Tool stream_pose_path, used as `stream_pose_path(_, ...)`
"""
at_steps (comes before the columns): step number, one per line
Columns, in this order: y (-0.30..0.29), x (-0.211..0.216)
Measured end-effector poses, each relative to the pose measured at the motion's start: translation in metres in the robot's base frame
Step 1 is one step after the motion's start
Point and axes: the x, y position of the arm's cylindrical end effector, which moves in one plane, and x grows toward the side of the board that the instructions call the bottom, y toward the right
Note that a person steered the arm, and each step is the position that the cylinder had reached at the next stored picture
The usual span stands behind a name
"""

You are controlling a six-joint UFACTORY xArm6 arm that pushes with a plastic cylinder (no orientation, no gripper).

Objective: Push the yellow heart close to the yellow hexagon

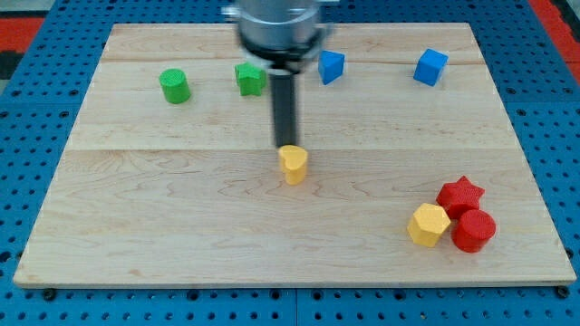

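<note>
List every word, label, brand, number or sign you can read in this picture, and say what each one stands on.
None: no readable text shows anywhere in the camera view.
The yellow heart, yellow hexagon, red star, red cylinder, two green blocks and two blue blocks carry no markings.
The wooden board is bare of print.
My tip, at the heart's top edge, bears no label.
</note>
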Motion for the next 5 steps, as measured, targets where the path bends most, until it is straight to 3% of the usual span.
stream_pose_path(1,0.011,-0.001)
stream_pose_path(3,-0.125,-0.014)
stream_pose_path(4,-0.123,0.01)
stream_pose_path(5,-0.04,0.024)
